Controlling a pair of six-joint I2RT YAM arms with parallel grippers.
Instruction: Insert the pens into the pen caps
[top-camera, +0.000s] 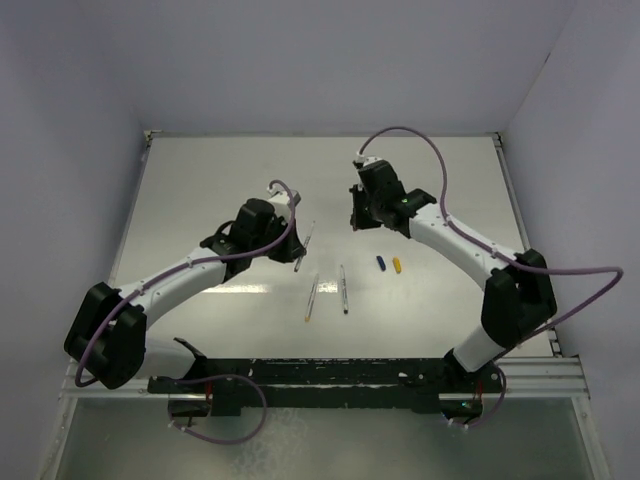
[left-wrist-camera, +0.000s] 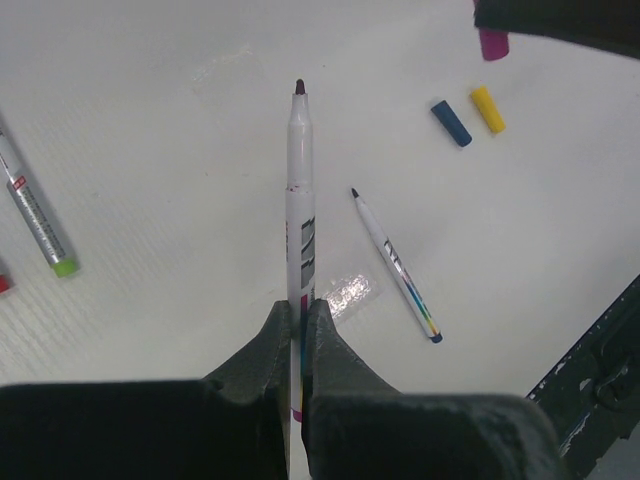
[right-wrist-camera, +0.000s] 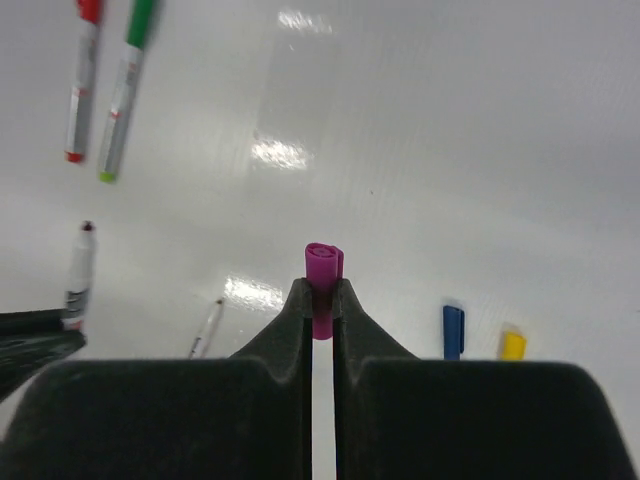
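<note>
My left gripper (left-wrist-camera: 300, 310) is shut on a white pen (left-wrist-camera: 300, 190), whose dark uncapped tip points away from the wrist, above the table. In the top view this gripper (top-camera: 296, 238) is left of centre. My right gripper (right-wrist-camera: 322, 290) is shut on the purple cap (right-wrist-camera: 323, 266), open end up, and sits at the upper middle of the top view (top-camera: 356, 218), a short way right of the held pen. The blue cap (top-camera: 381, 263) and the yellow cap (top-camera: 397, 265) lie side by side on the table. Two loose pens (top-camera: 312, 297) (top-camera: 344, 289) lie in front.
Two pens wearing a red cap (right-wrist-camera: 82, 80) and a green cap (right-wrist-camera: 125, 95) lie side by side on the table, to the left in the left wrist view (left-wrist-camera: 38, 220). In the top view the left arm hides them. A black rail (top-camera: 330, 375) runs along the near edge.
</note>
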